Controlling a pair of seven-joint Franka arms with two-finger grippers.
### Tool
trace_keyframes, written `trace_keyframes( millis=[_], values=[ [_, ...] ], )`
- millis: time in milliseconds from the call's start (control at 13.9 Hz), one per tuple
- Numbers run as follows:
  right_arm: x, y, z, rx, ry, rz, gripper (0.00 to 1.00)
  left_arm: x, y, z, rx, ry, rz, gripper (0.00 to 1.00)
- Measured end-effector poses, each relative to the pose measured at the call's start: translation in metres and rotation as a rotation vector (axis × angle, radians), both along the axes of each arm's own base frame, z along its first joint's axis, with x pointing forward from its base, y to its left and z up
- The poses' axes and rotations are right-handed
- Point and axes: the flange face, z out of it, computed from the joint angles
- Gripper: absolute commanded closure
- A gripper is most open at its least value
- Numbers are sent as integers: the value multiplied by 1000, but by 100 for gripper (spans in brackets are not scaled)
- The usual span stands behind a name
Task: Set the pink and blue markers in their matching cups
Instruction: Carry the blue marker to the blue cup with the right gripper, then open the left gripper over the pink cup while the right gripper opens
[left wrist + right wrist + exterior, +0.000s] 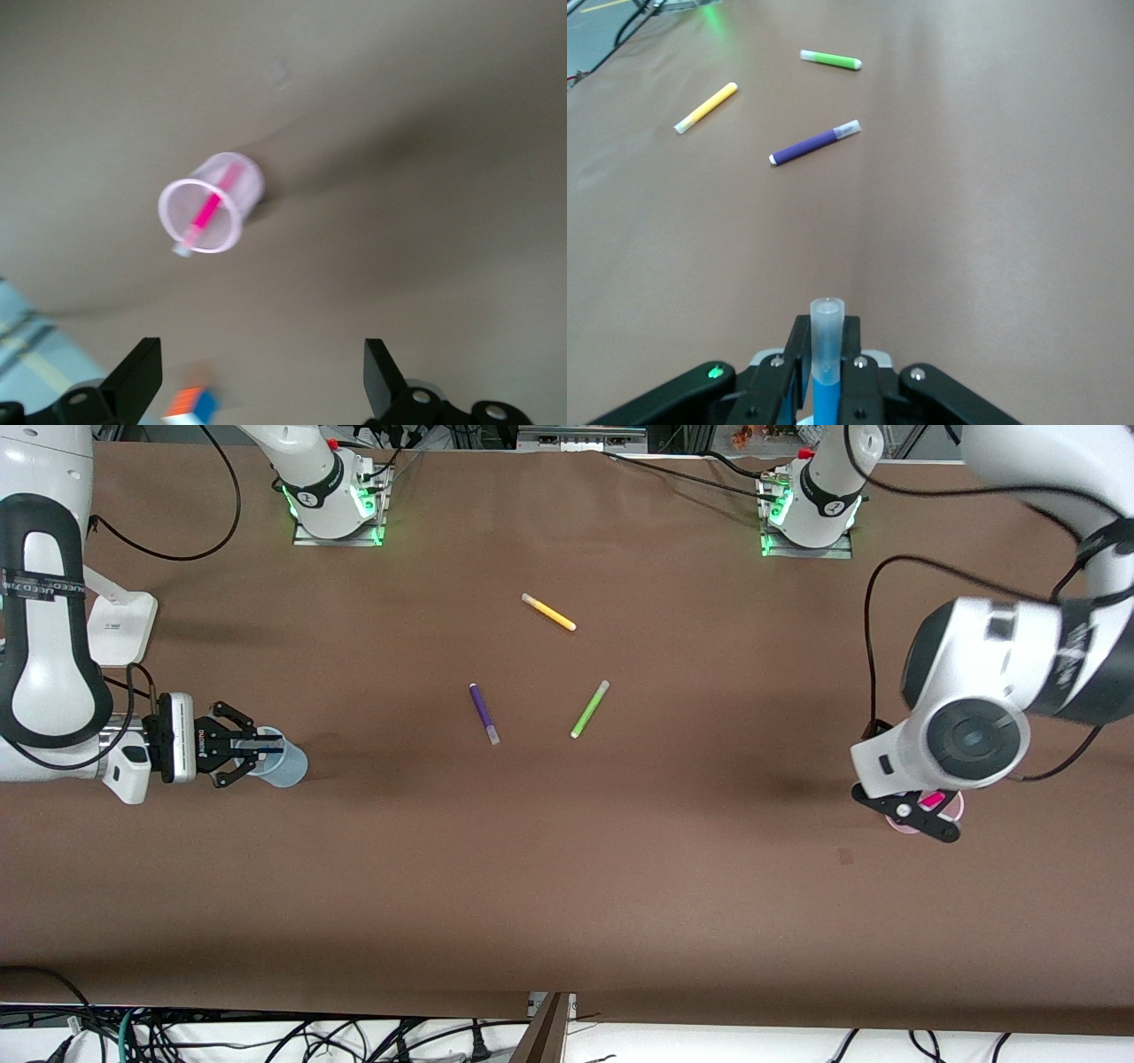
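Observation:
My right gripper (251, 755) is shut on the blue marker (827, 354), held upright with its greyish clear cap on top, right over the pale blue cup (285, 763) at the right arm's end of the table. In the right wrist view the gripper (826, 376) clamps the marker's blue body. The pink marker (930, 801) leans inside the pale pink cup (953, 808) at the left arm's end. My left gripper (914, 816) hangs above that cup, open and empty. In the left wrist view (257, 390) the pink cup (244, 181) holds the pink marker (209, 211).
A yellow marker (549, 612), a purple marker (484, 713) and a lime-green marker (589, 708) lie in the middle of the table. A white stand (120, 624) sits by the right arm. A small orange and blue cube (190, 405) shows in the left wrist view.

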Motion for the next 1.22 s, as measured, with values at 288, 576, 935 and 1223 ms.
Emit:
trace_keyframes(
  millis=[288, 576, 935, 1223],
  values=[
    [-2, -6, -12, 37, 11, -13, 0, -23, -15, 64, -171, -80, 187, 0],
    [5, -8, -4, 50, 46, -110, 0, -56, -2, 108, -257, -118, 253, 0],
    [28, -7, 49, -28, 208, -321, 0, -88, 7, 116, -279, -208, 271, 0],
    [36, -7, 94, -158, 359, -466, 0, -92, 18, 118, -277, -228, 289, 0]
  ],
)
